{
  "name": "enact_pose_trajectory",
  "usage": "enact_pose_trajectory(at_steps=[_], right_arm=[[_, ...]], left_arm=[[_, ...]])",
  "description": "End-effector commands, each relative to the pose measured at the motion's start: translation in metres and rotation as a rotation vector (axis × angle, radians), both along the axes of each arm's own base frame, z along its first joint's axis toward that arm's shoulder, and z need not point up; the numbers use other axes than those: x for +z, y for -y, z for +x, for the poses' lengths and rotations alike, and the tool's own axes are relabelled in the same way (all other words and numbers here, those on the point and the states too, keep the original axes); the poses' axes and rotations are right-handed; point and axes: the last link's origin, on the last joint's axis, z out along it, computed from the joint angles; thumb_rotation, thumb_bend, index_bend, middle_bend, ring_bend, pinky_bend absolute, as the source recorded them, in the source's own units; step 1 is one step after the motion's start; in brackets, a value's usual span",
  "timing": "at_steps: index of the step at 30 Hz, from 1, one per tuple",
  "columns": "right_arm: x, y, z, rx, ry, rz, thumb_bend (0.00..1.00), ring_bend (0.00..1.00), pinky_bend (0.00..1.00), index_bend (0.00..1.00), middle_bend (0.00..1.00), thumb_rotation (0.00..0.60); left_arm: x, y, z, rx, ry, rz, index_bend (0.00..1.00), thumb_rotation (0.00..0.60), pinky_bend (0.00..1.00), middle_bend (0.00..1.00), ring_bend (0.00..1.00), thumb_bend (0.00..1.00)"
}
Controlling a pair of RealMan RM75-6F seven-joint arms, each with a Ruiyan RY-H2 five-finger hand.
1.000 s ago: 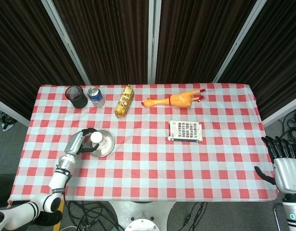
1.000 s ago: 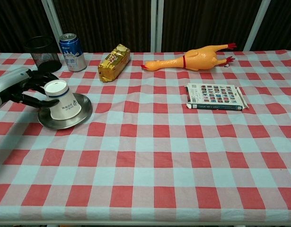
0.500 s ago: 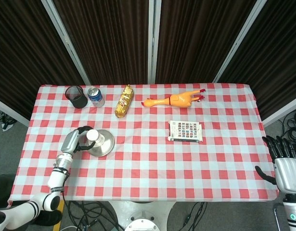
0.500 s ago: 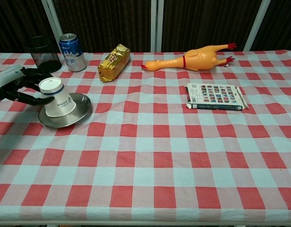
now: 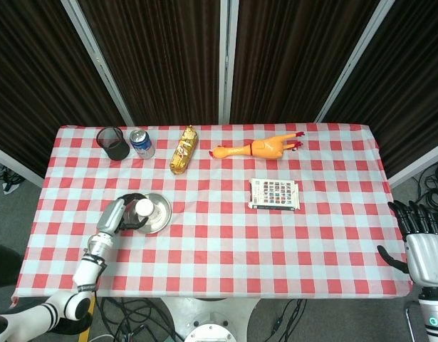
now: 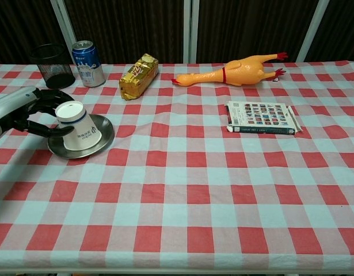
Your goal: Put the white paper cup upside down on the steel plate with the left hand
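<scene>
**Cup sits bottom-up on the plate, your left hand around it**

Your left hand (image 6: 18, 112) is at the left edge of the chest view. Its dark fingers (image 6: 41, 127) curl around the white paper cup (image 6: 77, 129). They seem to touch the cup's side, so the hand looks like it is holding it.

The cup is upside down. Its round bottom faces up and leans a bit toward the hand. Its wide mouth is down on the round steel plate (image 6: 105, 137). The plate lies flat on the red and white checked tablecloth (image 6: 182, 190), in the left part of the frame. In the head view you see the same cup (image 5: 143, 208) on the plate (image 5: 160, 211), in the lower left part of the frame, with your left hand (image 5: 116, 214) just left of it.

Your right hand (image 5: 421, 242) shows only in the head view, at the lower right edge, off the side of the table. Its fingers are spread apart and it holds nothing.

Along the top of the chest view you can see:
- a black mesh cup (image 6: 52, 65) at the upper left
- a blue drink can (image 6: 88, 63) just right of it
- a gold foil snack pack (image 6: 139, 76)
- a yellow rubber chicken (image 6: 234, 71) lying on its side

A flat box with a colourful grid picture (image 6: 262, 117) lies right of the middle.
</scene>
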Motion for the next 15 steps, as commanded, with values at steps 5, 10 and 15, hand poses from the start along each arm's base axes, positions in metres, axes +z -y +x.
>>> enact_pose_trajectory(at_steps=[5,10,15], right_arm=[[-0.002,0.0,0.0,0.0,0.002,0.009,0.12,0.0,0.0,0.08,0.11,0.6],[-0.002,0.0,0.0,-0.001,0.002,0.006,0.12,0.0,0.0,0.08,0.11,0.6],[0.001,0.001,0.001,0.001,-0.003,-0.002,0.12,0.0,0.0,0.08,0.11,0.6]], left_arm=[[0.005,-0.007,-0.009,0.043,0.011,0.031,0.45,0.6,0.23,0.37,0.26,0.34],[-0.004,0.01,0.003,-0.014,0.039,-0.027,0.45,0.6,0.22,0.37,0.25,0.33],[-0.004,0.005,0.003,-0.01,0.016,-0.022,0.45,0.6,0.21,0.36,0.24,0.33]])
